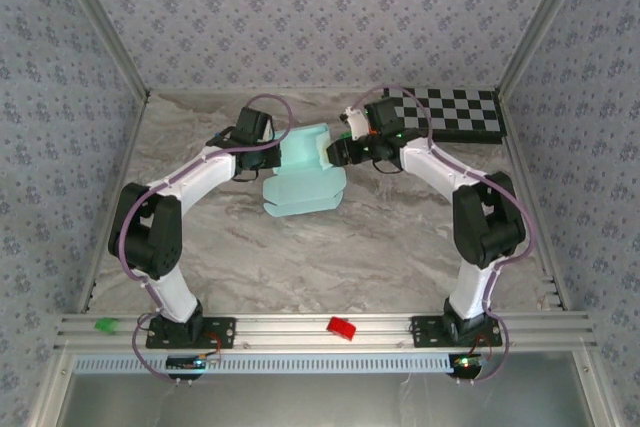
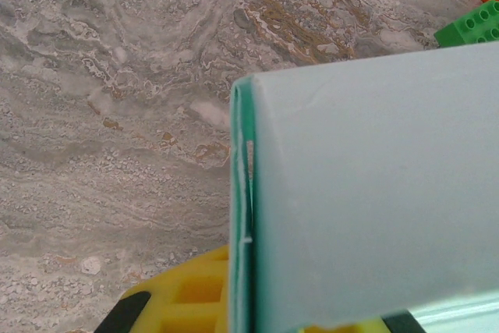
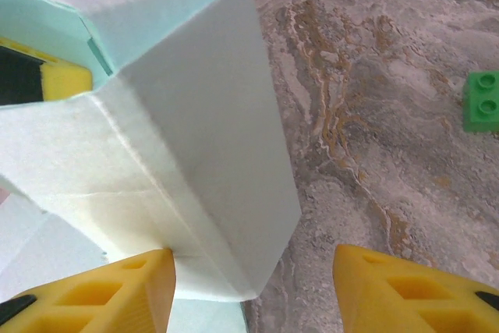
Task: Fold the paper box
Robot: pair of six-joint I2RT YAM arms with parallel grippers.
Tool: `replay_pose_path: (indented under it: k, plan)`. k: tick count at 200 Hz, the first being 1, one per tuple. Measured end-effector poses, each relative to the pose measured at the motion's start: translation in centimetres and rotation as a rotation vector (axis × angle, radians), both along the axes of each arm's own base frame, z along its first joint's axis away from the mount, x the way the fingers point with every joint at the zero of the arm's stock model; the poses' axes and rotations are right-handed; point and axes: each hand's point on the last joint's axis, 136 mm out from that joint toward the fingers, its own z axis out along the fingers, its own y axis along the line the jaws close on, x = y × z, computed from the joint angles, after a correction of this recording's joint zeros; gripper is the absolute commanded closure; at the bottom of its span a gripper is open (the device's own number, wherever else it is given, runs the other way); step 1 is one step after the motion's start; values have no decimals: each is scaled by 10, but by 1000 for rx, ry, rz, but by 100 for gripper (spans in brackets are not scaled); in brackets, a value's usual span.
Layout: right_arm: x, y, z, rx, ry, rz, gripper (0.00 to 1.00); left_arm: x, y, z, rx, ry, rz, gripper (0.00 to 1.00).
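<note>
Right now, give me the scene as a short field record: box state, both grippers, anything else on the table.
box: paper box, pale aqua, partly folded, mid-table; some panels raised, a flat part lying on the table
left gripper: shut on the edge of a box panel
right gripper: open, fingers either side of a box corner, one finger clear of the card
other: checkerboard at the far right corner; green brick on the marble surface

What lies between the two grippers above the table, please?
The partly folded paper box lies between the left gripper and the right gripper, as the top view shows.
</note>
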Motion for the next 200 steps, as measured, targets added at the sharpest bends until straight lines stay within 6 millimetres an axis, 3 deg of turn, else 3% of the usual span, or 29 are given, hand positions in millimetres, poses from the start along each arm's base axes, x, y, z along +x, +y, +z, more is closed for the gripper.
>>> replay_pose_path:
  k: [113, 200]
  plan:
    - [1, 15, -18, -42, 20, 55, 43, -1, -1, 0, -2, 3, -3, 100]
    - [12, 19, -28, -116, -54, 39, 50, -2, -2, -1, -11, 11, -10, 100]
